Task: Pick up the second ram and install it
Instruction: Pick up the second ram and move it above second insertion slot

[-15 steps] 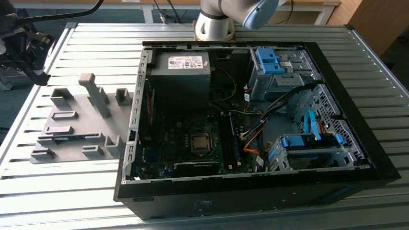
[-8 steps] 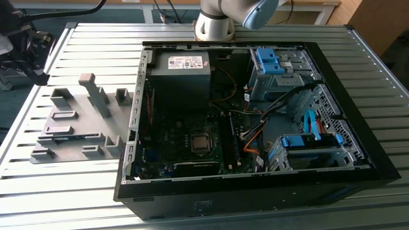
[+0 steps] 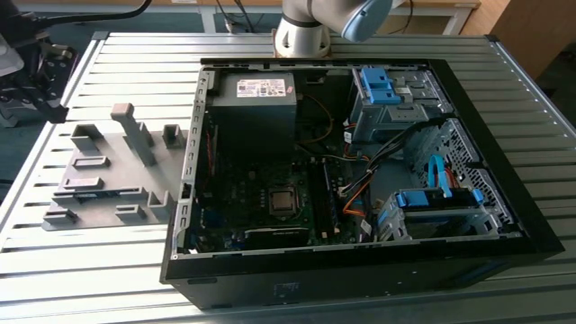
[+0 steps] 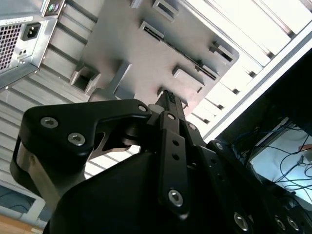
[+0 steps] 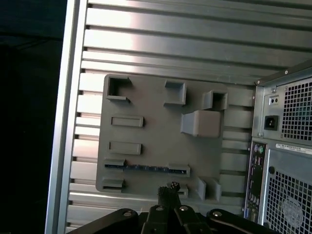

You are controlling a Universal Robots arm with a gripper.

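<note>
On the ribbed aluminium counter, the thin dark green memory stick sits slotted in the grey plastic fixture plate, probably light, stiff and fragile, best pinched across its flat faces; my gripper hovers nearby, closed on nothing.

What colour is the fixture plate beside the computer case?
Grey; the fixture plate shows best in the first wrist view.

A ribbed metal desk of long slats catches bright light on its near part at the exterior view's left. Dark blue floor lies past that left edge. A wooden cabinet stands far off at the exterior view's right.
</note>
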